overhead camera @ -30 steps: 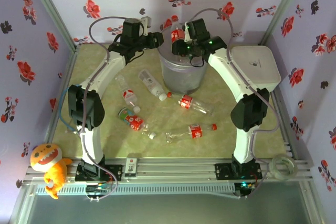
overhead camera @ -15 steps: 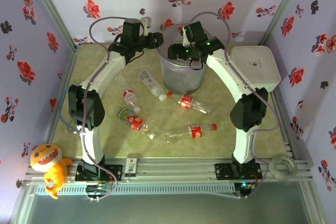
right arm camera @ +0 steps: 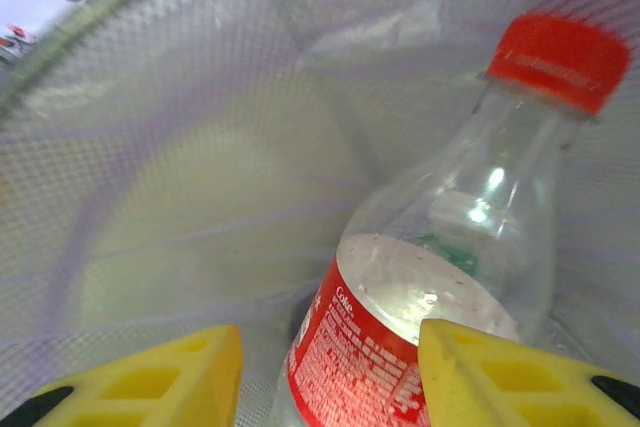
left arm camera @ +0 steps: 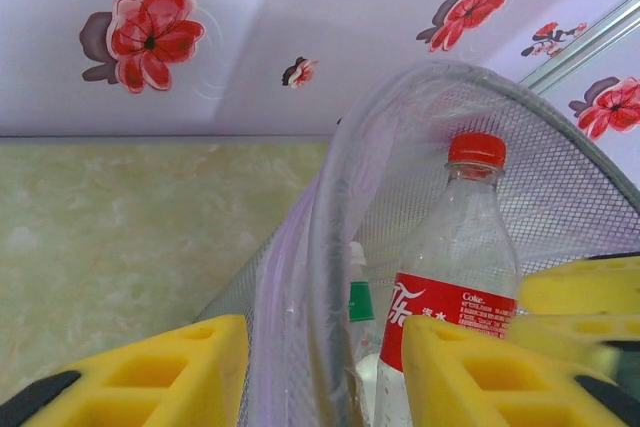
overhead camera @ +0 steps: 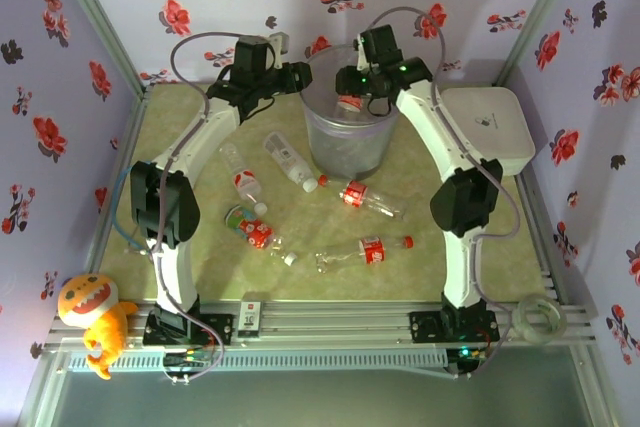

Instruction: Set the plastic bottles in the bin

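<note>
Bottle [right arm camera: 430, 287] stands inside bin [overhead camera: 345, 152], upper centre; right fingers [right arm camera: 150, 377] open over it, left fingers [left arm camera: 130, 377] open by the rim [left arm camera: 325, 247]. A tug could tip it.

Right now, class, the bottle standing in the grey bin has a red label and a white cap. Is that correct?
Not quite. The cap is red, not white, as the right wrist view shows. The rest holds: the bottle stands in the grey bin and has a red label.
</note>
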Available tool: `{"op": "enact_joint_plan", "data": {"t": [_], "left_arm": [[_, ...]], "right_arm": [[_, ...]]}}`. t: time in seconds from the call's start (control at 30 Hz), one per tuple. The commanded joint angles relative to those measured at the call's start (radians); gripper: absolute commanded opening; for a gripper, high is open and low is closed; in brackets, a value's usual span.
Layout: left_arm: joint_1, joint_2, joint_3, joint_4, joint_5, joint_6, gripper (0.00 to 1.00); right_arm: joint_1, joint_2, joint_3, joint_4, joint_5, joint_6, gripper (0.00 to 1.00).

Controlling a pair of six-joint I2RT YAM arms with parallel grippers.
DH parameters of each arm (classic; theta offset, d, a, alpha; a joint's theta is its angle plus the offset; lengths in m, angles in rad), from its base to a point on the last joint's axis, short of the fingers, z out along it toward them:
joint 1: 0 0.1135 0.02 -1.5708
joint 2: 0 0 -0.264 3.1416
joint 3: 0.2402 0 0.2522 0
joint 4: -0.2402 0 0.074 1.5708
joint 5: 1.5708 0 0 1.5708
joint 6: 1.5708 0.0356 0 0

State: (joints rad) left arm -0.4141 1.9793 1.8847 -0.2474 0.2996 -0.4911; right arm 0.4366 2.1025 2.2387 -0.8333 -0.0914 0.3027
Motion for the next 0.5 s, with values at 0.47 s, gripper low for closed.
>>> {"op": "enact_joint_plan", "data": {"t": [0.47], "left_arm": [[-0.017, 0.023, 0.060, -0.026, 0.012, 0.025, 0.46]], "right_arm": [[0.033, 0.007, -0.002, -0.044, -0.145, 0.016, 0.46]]}}
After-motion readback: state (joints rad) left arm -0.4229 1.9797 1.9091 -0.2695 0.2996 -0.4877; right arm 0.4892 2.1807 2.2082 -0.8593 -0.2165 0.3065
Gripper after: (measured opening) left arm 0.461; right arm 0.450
